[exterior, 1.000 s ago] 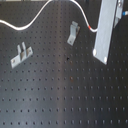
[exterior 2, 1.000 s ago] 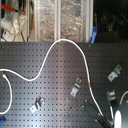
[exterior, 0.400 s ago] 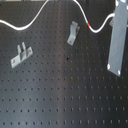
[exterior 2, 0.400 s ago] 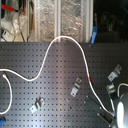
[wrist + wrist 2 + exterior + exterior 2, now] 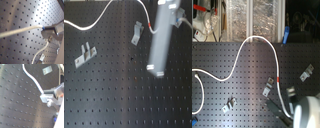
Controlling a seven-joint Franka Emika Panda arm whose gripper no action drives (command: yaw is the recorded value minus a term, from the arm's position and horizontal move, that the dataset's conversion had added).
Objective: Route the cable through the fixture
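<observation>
The white cable (image 5: 99, 19) runs across the black perforated board and, in the first exterior view, loops out of the top of the frame. Its red band (image 5: 151, 25) lies just before my gripper (image 5: 156, 68), a blurred grey shape. In the second exterior view the cable (image 5: 244, 47) arcs over and down past the red band (image 5: 277, 79) to my gripper (image 5: 285, 110). Both wrist views show the fingers shut on the cable (image 5: 22, 30) (image 5: 33, 80). A grey metal fixture (image 5: 137, 33) stands beside the red band. It also shows in the second exterior view (image 5: 268, 88).
A second bracket (image 5: 85, 54) stands at the first exterior view's left. The second exterior view shows more brackets (image 5: 229, 104) (image 5: 307, 74) (image 5: 290, 92). Clutter and foil-covered panels (image 5: 247, 17) lie beyond the board's far edge.
My gripper has swung toward the first exterior view's left and lower in the frame, carrying the cable. The red band has shifted a little the same way, closer to the fixture.
</observation>
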